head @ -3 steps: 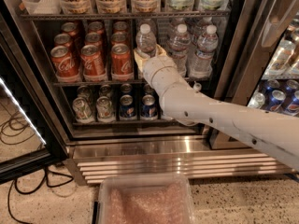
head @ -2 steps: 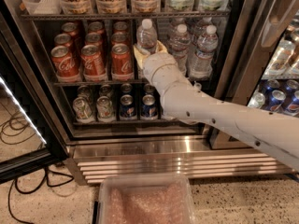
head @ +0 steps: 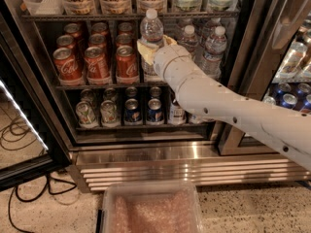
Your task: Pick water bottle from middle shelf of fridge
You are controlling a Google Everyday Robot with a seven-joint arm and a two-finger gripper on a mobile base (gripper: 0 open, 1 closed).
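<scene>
At upper centre of frame, gripper (head: 152,52) was clamped around water bottle (head: 151,30) at middle shelf (head: 97,86) of fridge (head: 146,159), just right of cola cans (head: 97,62); held mid-body, judged for upright withdrawal.

Off-white arm of thick, rounded segments with small dark screw holes along its side. Its claw (head: 154,50) has pale yellow pads (head: 145,51) and is clasped on the water bottle (head: 151,27) at the middle shelf's (head: 97,86) front edge.
</scene>
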